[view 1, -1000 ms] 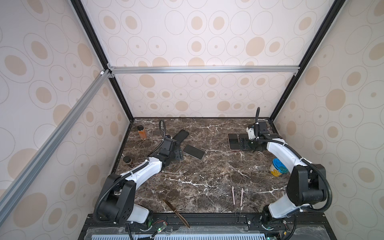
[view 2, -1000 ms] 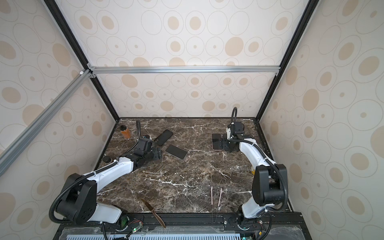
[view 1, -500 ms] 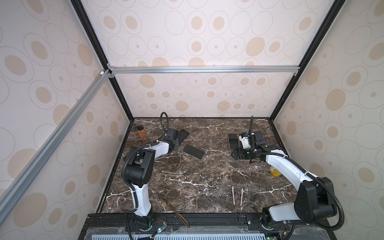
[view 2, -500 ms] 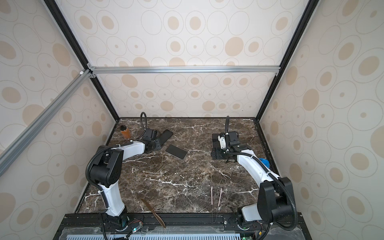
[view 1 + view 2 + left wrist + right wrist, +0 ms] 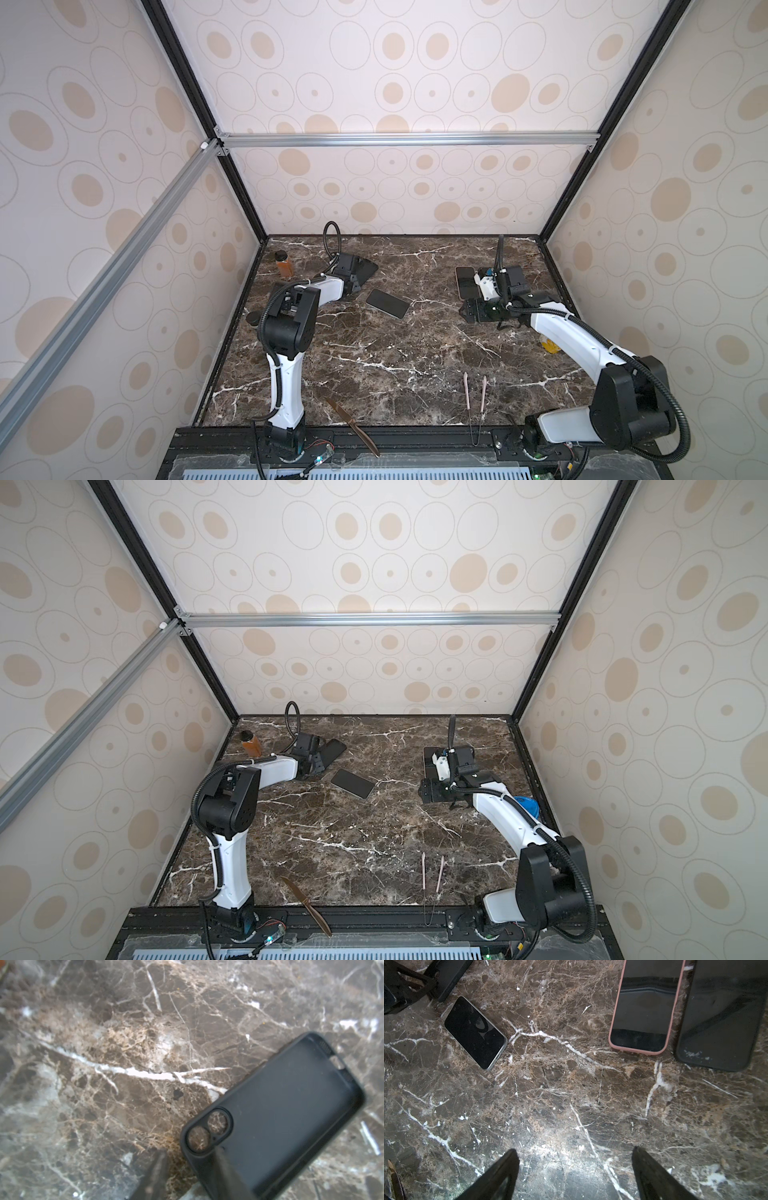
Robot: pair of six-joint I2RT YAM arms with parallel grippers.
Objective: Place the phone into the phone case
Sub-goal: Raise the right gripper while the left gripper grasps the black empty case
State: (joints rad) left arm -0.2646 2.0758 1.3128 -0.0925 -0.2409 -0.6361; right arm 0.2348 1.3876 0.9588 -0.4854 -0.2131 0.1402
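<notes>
**Case taken at one corner; phone not yet in**

Left gripper (image 5: 190,1157): fingers straddle the camera-hole corner of the black phone case (image 5: 280,1118), one over the inside, one outside on the table. The gap is narrow. Can't tell whether they are actually pinching the wall.

Case is empty, open side up, at the back left of the marble table (image 5: 374,365).

Phone (image 5: 387,303) lies flat and screen up, near the case but apart from it, nothing touching it.

Right gripper (image 5: 575,1150) is spread wide above bare table, holding nothing. A pink-cased phone (image 5: 643,1012) and a black one (image 5: 720,1014) lie side by side beyond it.

Progress, as I judge it: early. Nothing seated. Left to do: secure the case, fetch the phone, press it in.
</notes>
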